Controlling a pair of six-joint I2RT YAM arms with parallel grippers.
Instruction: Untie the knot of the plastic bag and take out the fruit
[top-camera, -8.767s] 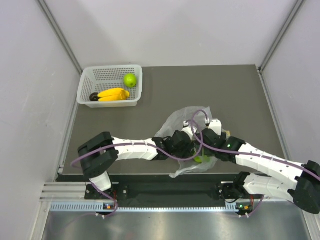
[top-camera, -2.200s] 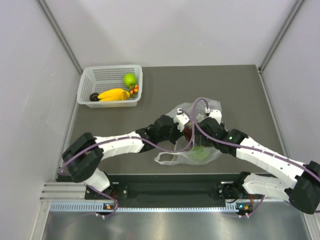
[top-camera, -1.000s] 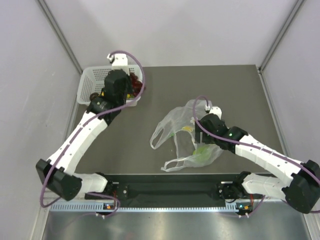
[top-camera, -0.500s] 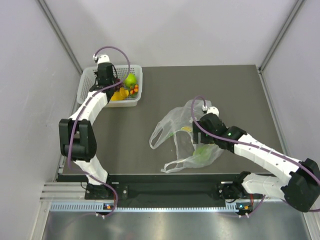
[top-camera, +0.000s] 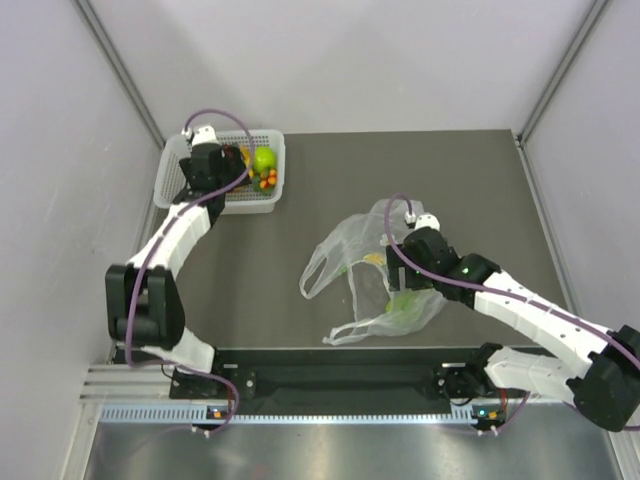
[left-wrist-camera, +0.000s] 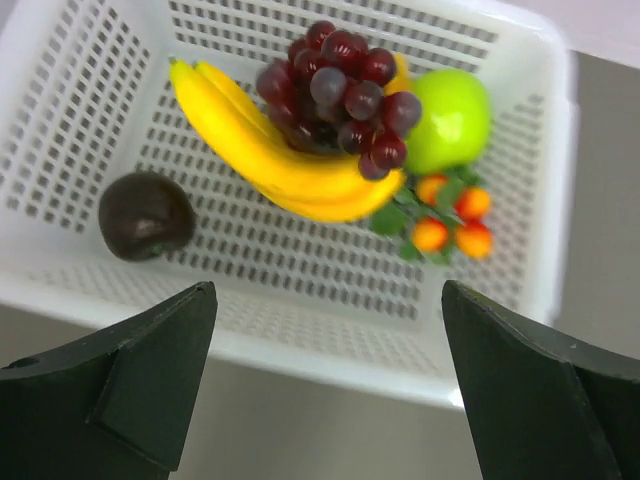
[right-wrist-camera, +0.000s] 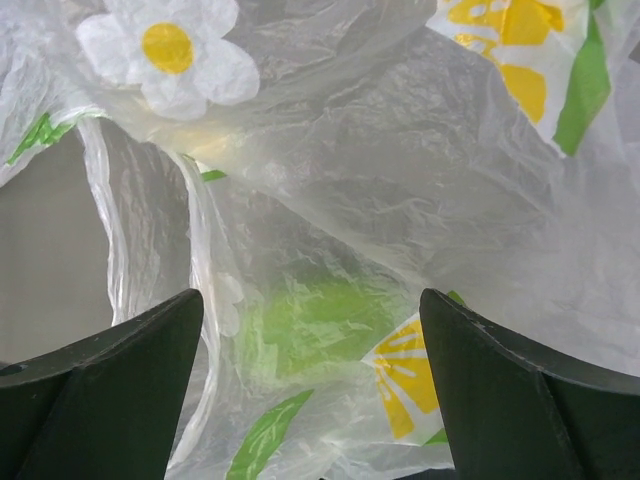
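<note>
My left gripper (left-wrist-camera: 327, 290) hangs spread wide with nothing between its fingers, just above the near wall of the white perforated plastic basket (left-wrist-camera: 300, 350). Inside lie the dark purple grape bunch (left-wrist-camera: 340, 85) on the curved yellow bananas (left-wrist-camera: 270, 160), the round green apple (left-wrist-camera: 452, 120) to their right, the small orange-red fruits (left-wrist-camera: 455, 220) below it and a dark round fruit (left-wrist-camera: 145, 213) at the left. My right gripper (right-wrist-camera: 310, 300) is spread as well, pinching nothing, close over the thin transparent flower-printed plastic bag (right-wrist-camera: 400, 180), which lies crumpled in the middle of the dark grey table (top-camera: 450, 180). I see no tied knot: the two handle loops (top-camera: 320, 270) lie open and apart at the bag's left side. One green fruit (right-wrist-camera: 320, 310) shows through the film, right below my right gripper

I judge that last fruit to be the step in hand. To do it well, I would have my right gripper pinch only the top layer of film and lift it, so the mouth gapes, then send my left in through the opening instead of grabbing the fruit through the plastic, which would drag the whole bag along

My left arm stretches from the lower left of the top view up to the basket in the upper left, wrist tipped down. My right arm reaches in from the lower right, elbow low, wrist angled down over the bag
</note>
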